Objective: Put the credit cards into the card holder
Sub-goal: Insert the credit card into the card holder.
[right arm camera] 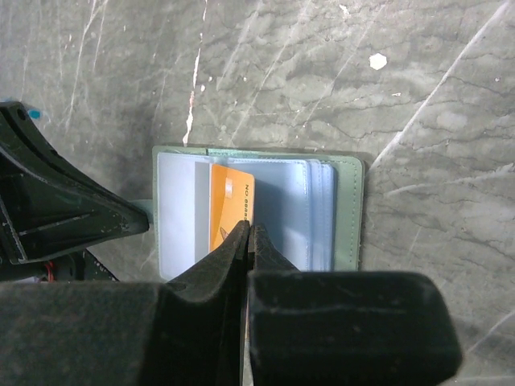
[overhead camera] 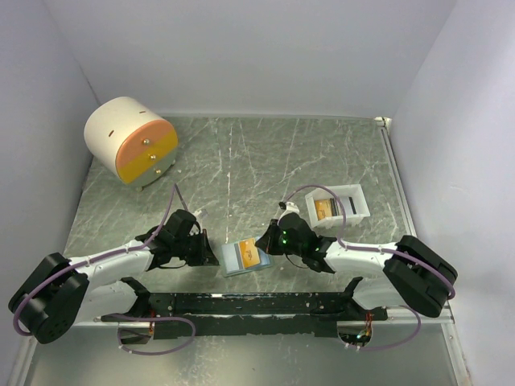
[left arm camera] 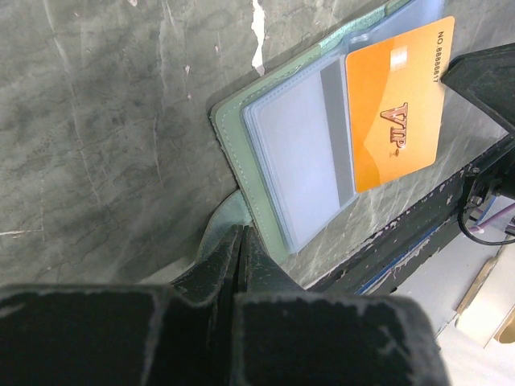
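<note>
— How do the arms lie?
— We see both arms low over the grey-green stone-look table (overhead camera: 241,161). One reaches in from the lower left corner of the top view, the other from the lower right. Their wrists point at each other, low in the middle.
— What lies between them?
— The small folding card holder (overhead camera: 233,259), sage green outside and pale blue inside. It lies open and flat on the table.
— And the left claw (left arm camera: 241,241)?
— Its two black fingers are pressed together with no gap. They seem to pinch a little pale green flap at the card holder's edge, low in the left wrist view.
— The right claw (right arm camera: 248,235)?
— Shut tight too. Its tips nip the edge of a thin orange card (left arm camera: 394,104) marked "VIP", which lies on the card holder's clear pockets.
— Is it inside a pocket?
— We cannot tell. The right fingers cover its lower end in the right wrist view.
— What else is hard to see?
— The upper edge of the left wrist view cuts off the card holder's top. More credit cards (overhead camera: 325,209) sit in a small white tray (overhead camera: 358,201) right of the middle in the top view, too small for us to count. A round cream cabinet with orange and yellow drawers (overhead camera: 133,141) stands at the upper left.
</note>
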You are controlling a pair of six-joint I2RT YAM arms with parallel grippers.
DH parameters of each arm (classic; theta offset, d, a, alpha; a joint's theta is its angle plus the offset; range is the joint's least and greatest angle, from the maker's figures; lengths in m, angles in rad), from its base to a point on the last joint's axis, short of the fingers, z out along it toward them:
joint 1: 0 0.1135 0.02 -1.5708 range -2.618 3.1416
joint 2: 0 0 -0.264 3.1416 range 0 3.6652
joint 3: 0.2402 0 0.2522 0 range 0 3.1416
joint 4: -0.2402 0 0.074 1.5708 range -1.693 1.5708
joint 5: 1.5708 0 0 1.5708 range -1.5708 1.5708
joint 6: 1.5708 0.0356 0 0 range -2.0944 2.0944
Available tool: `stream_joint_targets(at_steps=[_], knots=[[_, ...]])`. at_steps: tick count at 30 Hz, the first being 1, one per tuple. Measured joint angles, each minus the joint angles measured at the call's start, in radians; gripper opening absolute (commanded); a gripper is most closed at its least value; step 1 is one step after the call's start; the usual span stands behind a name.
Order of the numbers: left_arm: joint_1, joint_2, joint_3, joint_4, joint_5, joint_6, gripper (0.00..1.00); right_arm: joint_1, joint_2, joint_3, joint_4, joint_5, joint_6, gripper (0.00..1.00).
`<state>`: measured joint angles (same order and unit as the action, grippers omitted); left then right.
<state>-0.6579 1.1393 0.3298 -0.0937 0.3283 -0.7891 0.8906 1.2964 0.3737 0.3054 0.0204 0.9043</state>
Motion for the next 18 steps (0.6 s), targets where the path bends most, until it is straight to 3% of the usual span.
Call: stream_joint_targets(at_steps=[18], knots=[[0.0, 0.023, 0.0, 0.012, 0.001, 0.0, 0.07, 0.0, 0.031, 0.0, 0.014, -0.001, -0.008, 0.0]])
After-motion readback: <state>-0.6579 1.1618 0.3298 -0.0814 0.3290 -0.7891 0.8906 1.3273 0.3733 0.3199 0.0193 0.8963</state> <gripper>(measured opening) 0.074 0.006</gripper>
